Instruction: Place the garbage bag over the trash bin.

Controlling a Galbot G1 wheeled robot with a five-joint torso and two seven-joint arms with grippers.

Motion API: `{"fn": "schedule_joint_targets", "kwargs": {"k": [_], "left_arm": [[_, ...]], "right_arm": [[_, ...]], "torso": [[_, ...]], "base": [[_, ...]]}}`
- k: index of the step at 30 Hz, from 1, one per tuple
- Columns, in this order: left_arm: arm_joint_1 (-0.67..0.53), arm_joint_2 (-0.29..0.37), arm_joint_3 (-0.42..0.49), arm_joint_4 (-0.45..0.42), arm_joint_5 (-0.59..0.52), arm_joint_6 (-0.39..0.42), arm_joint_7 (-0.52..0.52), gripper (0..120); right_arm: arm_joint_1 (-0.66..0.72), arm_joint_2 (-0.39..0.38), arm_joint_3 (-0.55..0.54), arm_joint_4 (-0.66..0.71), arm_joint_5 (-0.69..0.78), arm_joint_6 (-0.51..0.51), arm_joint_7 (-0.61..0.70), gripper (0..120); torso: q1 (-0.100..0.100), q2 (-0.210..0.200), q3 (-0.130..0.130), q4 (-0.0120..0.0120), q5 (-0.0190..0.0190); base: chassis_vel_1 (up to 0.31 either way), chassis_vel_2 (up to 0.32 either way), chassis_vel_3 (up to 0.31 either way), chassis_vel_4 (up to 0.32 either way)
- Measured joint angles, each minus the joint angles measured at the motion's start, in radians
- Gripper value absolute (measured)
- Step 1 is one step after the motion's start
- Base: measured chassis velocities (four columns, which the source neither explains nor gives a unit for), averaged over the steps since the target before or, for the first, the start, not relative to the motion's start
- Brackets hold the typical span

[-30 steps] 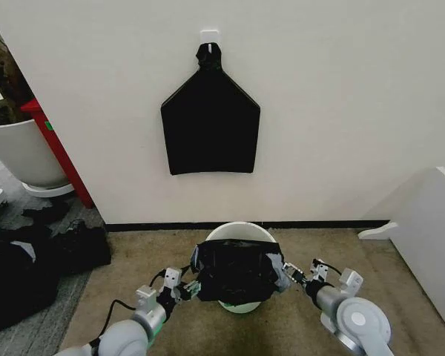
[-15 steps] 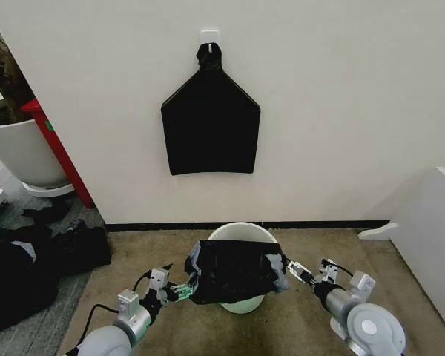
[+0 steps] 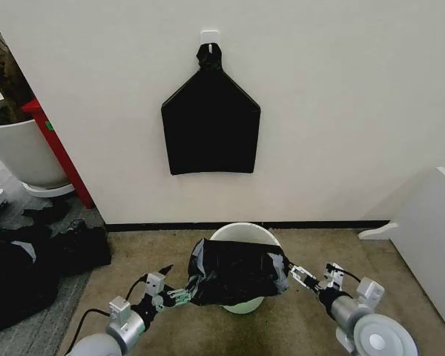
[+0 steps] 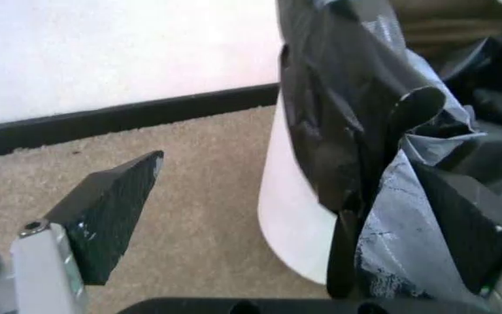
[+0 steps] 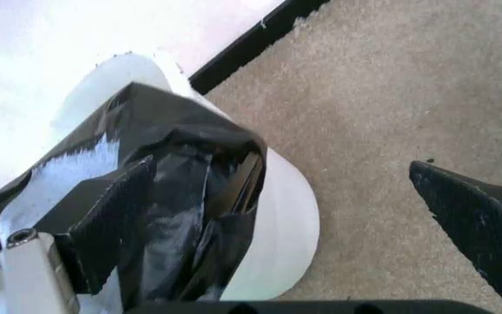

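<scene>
The cream-white trash bin point(image 3: 241, 231) stands on the carpet close to the wall. The glossy black garbage bag point(image 3: 237, 271) is draped crinkled over its near side and rim; the far rim is bare. My left gripper point(image 3: 179, 294) sits at the bag's left edge, my right gripper point(image 3: 294, 274) at its right edge. In the left wrist view the left gripper point(image 4: 286, 167) is open wide, with the garbage bag point(image 4: 365, 131) bunched against one finger and the trash bin point(image 4: 295, 216) behind. The right gripper point(image 5: 282, 167) is open too, the garbage bag point(image 5: 172, 196) lying by one finger over the trash bin point(image 5: 277, 222).
A flat black bag bundle point(image 3: 210, 122) hangs on the wall above the bin. A large white plant pot point(image 3: 18, 152) and a red panel point(image 3: 59, 152) stand at the left, dark bags point(image 3: 30, 271) on the floor below them. A white board point(image 3: 430, 237) is at the right.
Both arms have risen and drawn back toward me, the left more than the right. The bag has stayed draped on the bin, spreading slightly wider.
</scene>
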Motion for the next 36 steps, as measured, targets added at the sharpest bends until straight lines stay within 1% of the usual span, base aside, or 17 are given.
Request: {"fn": "schedule_joint_targets", "kwargs": {"k": [3, 9, 14, 23, 29, 32, 36], "left_arm": [[0.014, -0.003, -0.009, 0.012, 0.011, -0.017, 0.007, 100], [0.055, -0.005, -0.022, 0.004, 0.018, -0.035, 0.016, 100], [0.124, 0.001, -0.034, -0.022, 0.028, -0.044, 0.075, 100], [0.189, -0.002, -0.043, -0.040, 0.033, -0.056, 0.116, 100], [0.205, 0.018, -0.054, -0.067, 0.014, -0.058, 0.156, 100], [0.233, 0.027, -0.057, -0.081, 0.027, -0.063, 0.182, 100], [0.277, 0.027, -0.069, -0.099, 0.036, -0.082, 0.183, 100]], "right_arm": [[-0.003, 0.003, 0.002, 0.008, -0.001, 0.004, 0.005, 100], [-0.008, 0.009, -0.005, 0.020, -0.008, 0.008, 0.019, 100], [-0.006, 0.012, -0.017, 0.026, -0.015, 0.011, 0.038, 100], [-0.006, 0.016, -0.027, 0.047, -0.020, 0.016, 0.059, 100], [-0.001, 0.019, -0.033, 0.051, -0.025, 0.023, 0.068, 100], [0.009, 0.020, -0.033, 0.050, -0.024, 0.025, 0.078, 100], [0.011, 0.019, -0.028, 0.052, -0.021, 0.026, 0.086, 100]], "torso": [[0.000, 0.000, 0.000, 0.0000, 0.0000], [0.000, 0.000, 0.000, 0.0000, 0.0001], [0.000, 0.000, 0.000, 0.0000, 0.0003], [0.000, 0.000, 0.000, 0.0001, 0.0001], [0.000, 0.000, 0.000, -0.0001, 0.0002], [0.000, 0.000, 0.000, 0.0000, 0.0002], [0.000, 0.000, 0.000, -0.0001, 0.0001]], "base": [[0.000, 0.000, 0.000, 0.000], [0.000, 0.000, 0.000, 0.000], [0.000, 0.000, 0.000, 0.000], [0.000, 0.000, 0.000, 0.000], [0.000, 0.000, 0.000, 0.000], [0.000, 0.000, 0.000, 0.000], [0.000, 0.000, 0.000, 0.000]]}}
